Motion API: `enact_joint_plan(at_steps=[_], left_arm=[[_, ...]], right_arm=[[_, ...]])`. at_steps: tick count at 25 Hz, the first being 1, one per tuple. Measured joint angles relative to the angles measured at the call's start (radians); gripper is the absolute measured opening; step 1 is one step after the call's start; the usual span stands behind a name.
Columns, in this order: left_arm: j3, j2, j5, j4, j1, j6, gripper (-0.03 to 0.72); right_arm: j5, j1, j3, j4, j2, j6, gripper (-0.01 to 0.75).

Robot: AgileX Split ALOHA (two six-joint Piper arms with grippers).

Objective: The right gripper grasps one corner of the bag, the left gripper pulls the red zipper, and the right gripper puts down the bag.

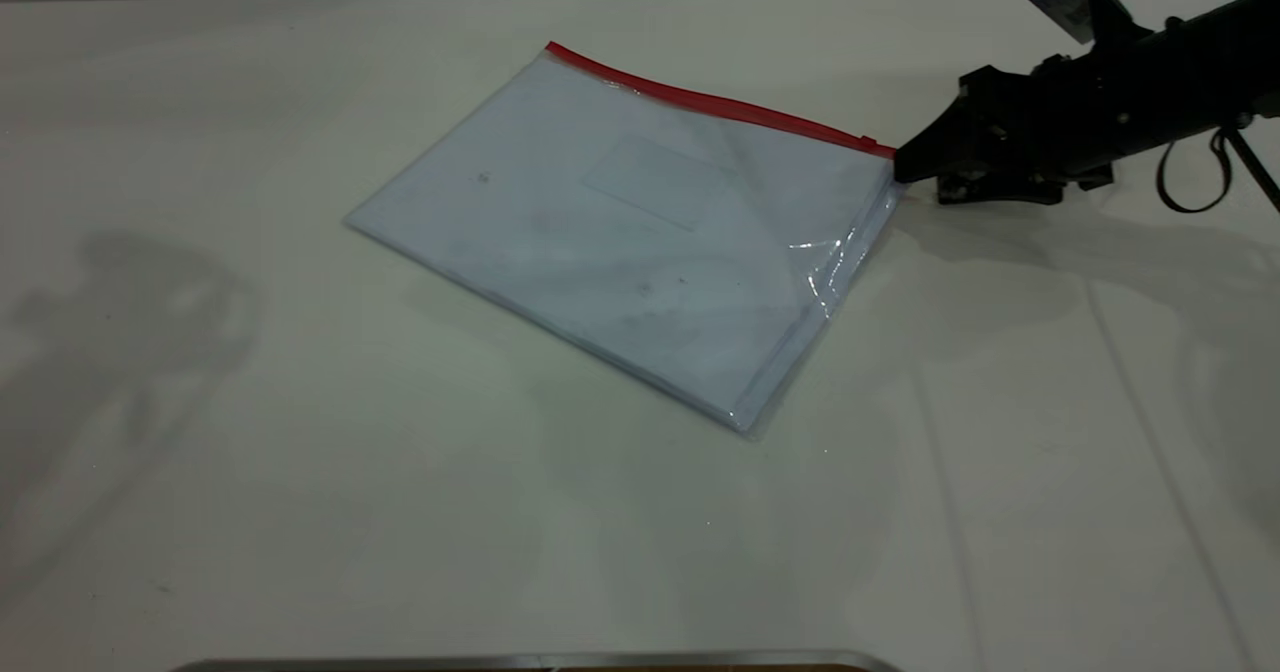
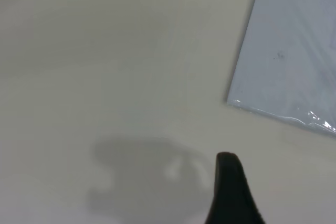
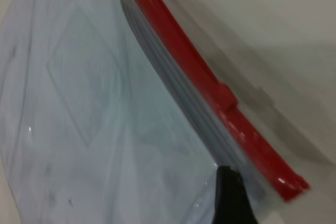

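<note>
The bag (image 1: 620, 232) lies flat on the white table, a clear pouch with white paper and a faint label window. The red zipper (image 1: 700, 99) runs along its far edge, with the slider tab (image 1: 868, 140) near the right end. My right gripper (image 1: 903, 166) is shut on the corner of the bag (image 1: 888, 167) where the red strip ends. In the right wrist view one finger (image 3: 231, 195) lies on the clear margin beside the red strip (image 3: 210, 85). Only one finger (image 2: 231, 182) of my left gripper shows, high over bare table, apart from the bag's near corner (image 2: 233, 100).
The white table (image 1: 300, 452) surrounds the bag. A metal edge (image 1: 540, 660) runs along the front. The right arm's looped cable (image 1: 1190, 177) hangs at the far right.
</note>
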Motion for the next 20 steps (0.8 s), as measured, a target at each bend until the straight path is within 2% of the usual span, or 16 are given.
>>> enact_joint_plan(at_steps=[9,11,14,17,18,20], left_arm=[[-0.002,0.0,-0.007,0.0,0.0,0.001,0.552],[-0.002,0.0,-0.008,-0.001,0.0,0.001,0.552],[-0.002,0.0,-0.008,-0.001,0.0,0.001,0.552],[-0.002,0.0,-0.01,-0.001,0.0,0.001,0.552],[-0.002,0.0,-0.011,-0.001,0.0,0.001,0.552],[-0.002,0.0,-0.013,-0.001,0.0,0.001,0.552]], right_arm=[[0.02,0.071,-0.02,0.1,0.024,-0.031,0.522],[0.02,0.08,-0.02,0.128,0.027,-0.045,0.503],[0.03,0.081,-0.02,0.152,0.027,-0.072,0.364],[0.073,0.083,-0.02,0.164,0.027,-0.082,0.111],[0.101,0.086,-0.02,0.171,0.027,-0.088,0.059],[0.146,0.1,-0.038,0.168,0.027,-0.104,0.033]])
